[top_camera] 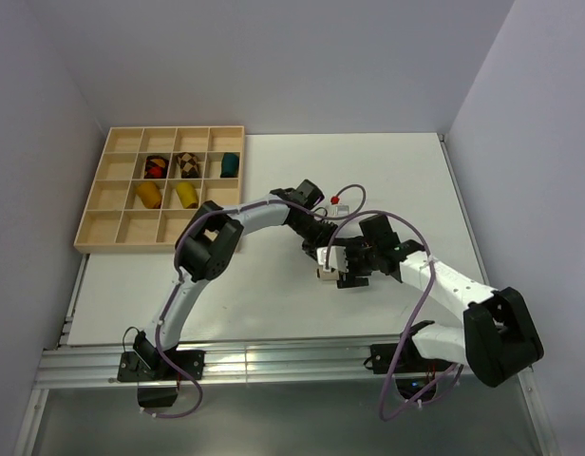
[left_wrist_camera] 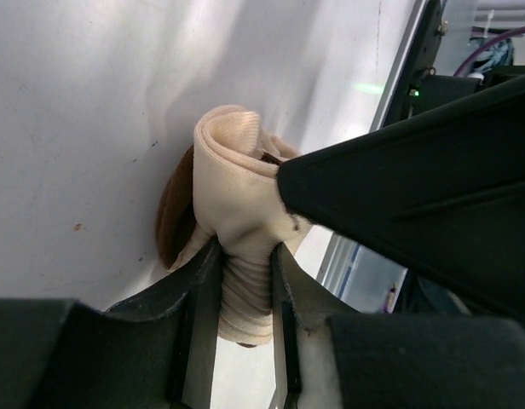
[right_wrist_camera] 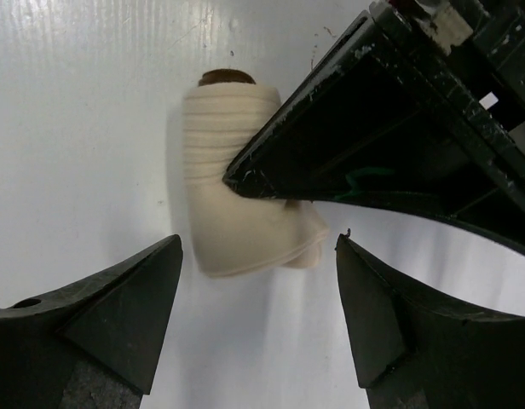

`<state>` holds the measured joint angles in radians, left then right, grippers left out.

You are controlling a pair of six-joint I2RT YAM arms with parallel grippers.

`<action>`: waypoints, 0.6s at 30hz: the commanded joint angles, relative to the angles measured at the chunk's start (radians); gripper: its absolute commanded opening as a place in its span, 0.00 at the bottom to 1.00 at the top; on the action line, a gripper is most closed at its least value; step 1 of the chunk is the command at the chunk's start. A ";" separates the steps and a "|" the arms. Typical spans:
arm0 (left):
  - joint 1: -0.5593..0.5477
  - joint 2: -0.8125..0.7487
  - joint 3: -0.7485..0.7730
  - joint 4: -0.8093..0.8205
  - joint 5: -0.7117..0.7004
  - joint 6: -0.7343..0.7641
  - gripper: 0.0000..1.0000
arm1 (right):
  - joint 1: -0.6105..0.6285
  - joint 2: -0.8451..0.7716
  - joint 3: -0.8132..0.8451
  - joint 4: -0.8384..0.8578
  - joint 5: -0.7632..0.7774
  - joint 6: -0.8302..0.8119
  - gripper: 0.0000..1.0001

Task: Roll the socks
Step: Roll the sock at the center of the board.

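In the middle of the white table (top_camera: 273, 294), a cream sock (left_wrist_camera: 237, 179) lies rolled into a bundle, its brown toe (left_wrist_camera: 173, 213) showing at the side. My left gripper (left_wrist_camera: 244, 251) is shut on its ribbed end. In the right wrist view the cream sock (right_wrist_camera: 237, 221) lies just ahead of my right gripper (right_wrist_camera: 259, 247), which stands open around it without touching. Both grippers meet over the sock (top_camera: 326, 273) in the top view. A mustard-orange sock bundle (top_camera: 148, 195) and a yellow sock bundle (top_camera: 186, 195) sit in the wooden tray.
The wooden compartment tray (top_camera: 112, 228) stands at the table's far left and also holds a red-and-dark bundle (top_camera: 156, 166), a brown-checkered bundle (top_camera: 187, 164) and a teal bundle (top_camera: 230, 164). A small red thing (top_camera: 336, 199) lies behind the arms.
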<state>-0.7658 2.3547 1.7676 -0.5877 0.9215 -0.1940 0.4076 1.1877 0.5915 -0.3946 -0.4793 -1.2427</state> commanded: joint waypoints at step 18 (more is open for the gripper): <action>0.016 0.120 -0.011 -0.049 0.022 0.019 0.02 | 0.069 0.190 0.062 0.056 0.079 0.043 0.49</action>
<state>-0.7464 2.4100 1.8061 -0.6281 1.0332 -0.1986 0.4690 1.3514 0.6075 -0.3298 -0.4160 -1.2266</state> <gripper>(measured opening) 0.301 0.549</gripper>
